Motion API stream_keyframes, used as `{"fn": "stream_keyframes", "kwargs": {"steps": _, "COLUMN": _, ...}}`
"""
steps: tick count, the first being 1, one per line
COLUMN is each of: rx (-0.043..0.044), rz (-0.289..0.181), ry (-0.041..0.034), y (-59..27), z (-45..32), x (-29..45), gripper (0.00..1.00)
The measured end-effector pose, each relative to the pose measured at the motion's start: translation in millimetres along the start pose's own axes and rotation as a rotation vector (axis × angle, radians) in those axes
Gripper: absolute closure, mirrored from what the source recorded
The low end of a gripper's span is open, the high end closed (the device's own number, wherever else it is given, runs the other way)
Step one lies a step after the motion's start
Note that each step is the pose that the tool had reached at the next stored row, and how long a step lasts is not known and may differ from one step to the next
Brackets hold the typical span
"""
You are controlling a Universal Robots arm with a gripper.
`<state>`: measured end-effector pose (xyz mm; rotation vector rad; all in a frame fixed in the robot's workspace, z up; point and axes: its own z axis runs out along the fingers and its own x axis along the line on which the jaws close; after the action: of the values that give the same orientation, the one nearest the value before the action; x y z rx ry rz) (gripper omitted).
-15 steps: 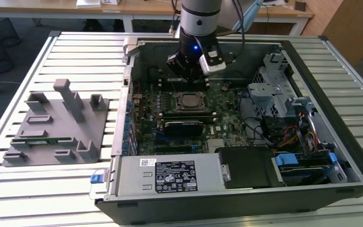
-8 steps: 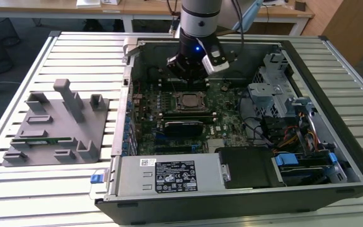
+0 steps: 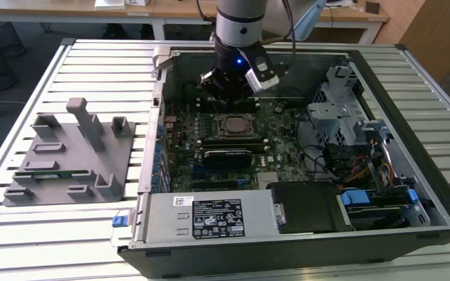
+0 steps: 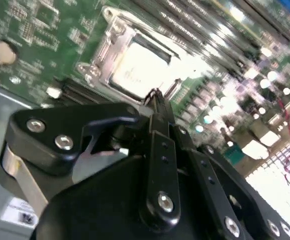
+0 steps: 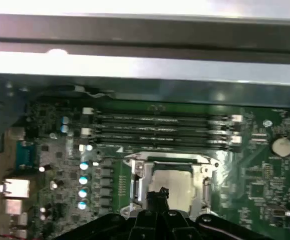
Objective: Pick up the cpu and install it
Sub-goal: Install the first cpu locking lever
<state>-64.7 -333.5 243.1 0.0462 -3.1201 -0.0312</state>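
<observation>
The cpu (image 3: 231, 124) is a small square chip with a pale metal top. It lies flat in the framed socket on the green motherboard (image 3: 276, 146) inside the open computer case. Both wrist views look down on the cpu (image 4: 135, 70) (image 5: 173, 186), with the socket's metal frame around it. In the exterior view my gripper (image 3: 227, 96) hangs over the board just behind the socket. Its black fingers meet in one narrow tip (image 4: 154, 94) (image 5: 159, 193) with nothing between them. The tip hovers over the socket's edge, apart from the chip.
A grey fixture (image 3: 68, 158) holding a thin green memory stick (image 3: 53, 174) lies on the slatted table at the exterior view's left. Inside the case are empty memory slots (image 5: 159, 131), a black block (image 3: 227, 157), the power supply (image 3: 209, 216) and a drive cage (image 3: 342, 117).
</observation>
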Motion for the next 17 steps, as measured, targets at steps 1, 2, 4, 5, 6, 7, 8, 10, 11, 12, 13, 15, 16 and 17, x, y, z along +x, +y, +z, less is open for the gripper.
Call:
{"fn": "stream_keyframes", "kwargs": {"steps": 1, "rx": 0.0001, "rz": 0.0, "ry": -0.0001, "y": 0.1, "z": 0.1, "x": 4.0, "gripper": 0.89}}
{"fn": "stream_keyframes", "kwargs": {"steps": 2, "rx": 0.0, "rz": 0.0, "ry": -0.0004, "y": 0.2, "z": 0.3, "x": 7.8, "gripper": 0.89}}
{"fn": "stream_keyframes", "kwargs": {"steps": 4, "rx": 0.0, "rz": 0.0, "ry": -0.0008, "y": 0.4, "z": 0.5, "x": 15.8, "gripper": 0.89}}
{"fn": "stream_keyframes", "kwargs": {"steps": 5, "rx": 0.0001, "rz": 0.0, "ry": -0.0009, "y": 0.5, "z": 0.6, "x": 19.1, "gripper": 0.89}}
{"fn": "stream_keyframes", "kwargs": {"steps": 6, "rx": 0.0, "rz": 0.0, "ry": -0.001, "y": 0.6, "z": 0.7, "x": 22.2, "gripper": 0.89}}
{"fn": "stream_keyframes", "kwargs": {"steps": 7, "rx": 0.0, "rz": 0.0, "ry": -0.0011, "y": 0.7, "z": 0.8, "x": 24.5, "gripper": 0.89}}
{"fn": "stream_keyframes", "kwargs": {"steps": 8, "rx": 0.0, "rz": 0.0, "ry": -0.0011, "y": 0.8, "z": 0.8, "x": 26.6, "gripper": 0.89}}
{"fn": "stream_keyframes", "kwargs": {"steps": 10, "rx": 0.0, "rz": -0.001, "ry": -0.0012, "y": 0.9, "z": 0.9, "x": 31.5, "gripper": 0.89}}
{"fn": "stream_keyframes", "kwargs": {"steps": 11, "rx": 0.0, "rz": -0.001, "ry": -0.0014, "y": 1.0, "z": 1.0, "x": 34.1, "gripper": 0.89}}
{"fn": "stream_keyframes", "kwargs": {"steps": 12, "rx": 0.0, "rz": -0.001, "ry": -0.0018, "y": 1.1, "z": 1.1, "x": 36.6, "gripper": 0.89}}
{"fn": "stream_keyframes", "kwargs": {"steps": 13, "rx": 0.0, "rz": -0.001, "ry": -0.0022, "y": 1.1, "z": 1.1, "x": 38.5, "gripper": 0.89}}
{"fn": "stream_keyframes", "kwargs": {"steps": 15, "rx": 0.0002, "rz": -0.001, "ry": -0.0039, "y": 1.2, "z": 1.2, "x": 42.5, "gripper": 0.89}}
{"fn": "stream_keyframes", "kwargs": {"steps": 16, "rx": 0.0002, "rz": -0.002, "ry": -0.0053, "y": 1.3, "z": 1.3, "x": 44.1, "gripper": 0.89}}
{"fn": "stream_keyframes", "kwargs": {"steps": 17, "rx": 0.0003, "rz": -0.002, "ry": -0.0069, "y": 1.4, "z": 1.3, "x": 45.2, "gripper": 0.89}}
